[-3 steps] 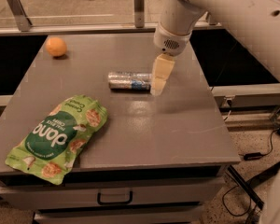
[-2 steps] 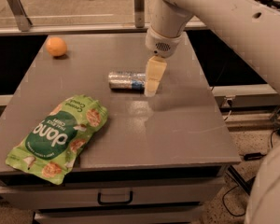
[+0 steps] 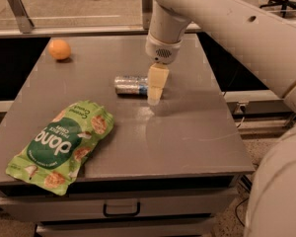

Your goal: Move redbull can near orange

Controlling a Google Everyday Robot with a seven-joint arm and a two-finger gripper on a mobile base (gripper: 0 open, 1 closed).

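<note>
The redbull can [image 3: 129, 85] lies on its side near the middle of the grey table [image 3: 187, 132], its long axis running left to right. The orange [image 3: 59, 49] sits at the table's far left corner, well apart from the can. My gripper [image 3: 154, 98] hangs down from the white arm, its tip close to the tabletop right at the can's right end, covering that end. I cannot tell whether it touches the can.
A large green snack bag [image 3: 59, 142] lies at the front left of the table. A drawer with a handle [image 3: 121, 210] is under the front edge. A rail and glass [image 3: 64, 19] run behind the table.
The gripper has moved left towards the can's right end. The can, the orange and the bag have not moved.
</note>
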